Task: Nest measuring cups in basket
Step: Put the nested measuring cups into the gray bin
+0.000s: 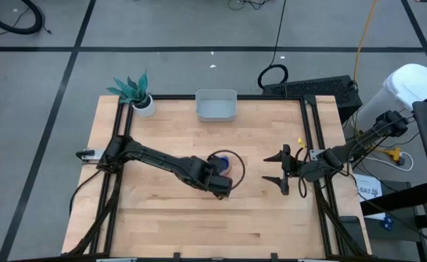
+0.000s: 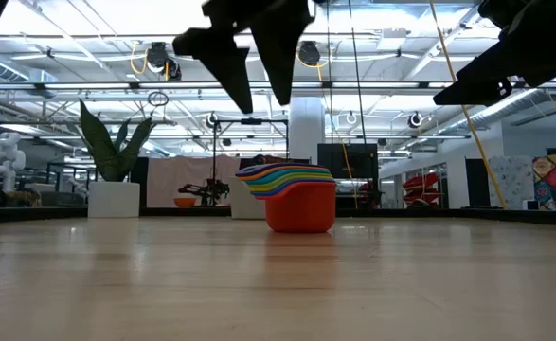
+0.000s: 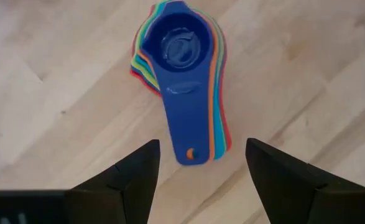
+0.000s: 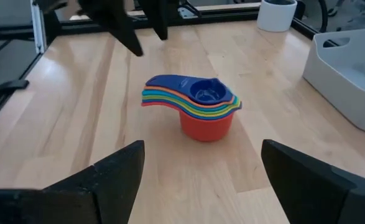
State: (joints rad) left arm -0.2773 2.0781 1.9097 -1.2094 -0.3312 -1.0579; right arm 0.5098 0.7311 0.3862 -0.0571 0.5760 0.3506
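The measuring cups (image 3: 181,62) stand nested in one stack on the table's middle (image 1: 225,159). The dark blue cup is on top and the red one (image 2: 301,212) at the bottom on the wood, with the handles fanned to one side. My left gripper (image 3: 201,167) hangs open above the stack (image 2: 263,102), pointing steeply down. Its fingers stand to either side of the handles' free ends and clear of them. My right gripper (image 1: 267,168) waits open to the stack's right, pointing at it. The basket (image 1: 215,105) sits at the table's far edge.
A white pot with a teal plant (image 1: 139,98) stands at the far left corner. Black rails (image 1: 311,131) frame the tabletop. Bare wood lies between the stack and the basket (image 4: 347,74) and along the near side.
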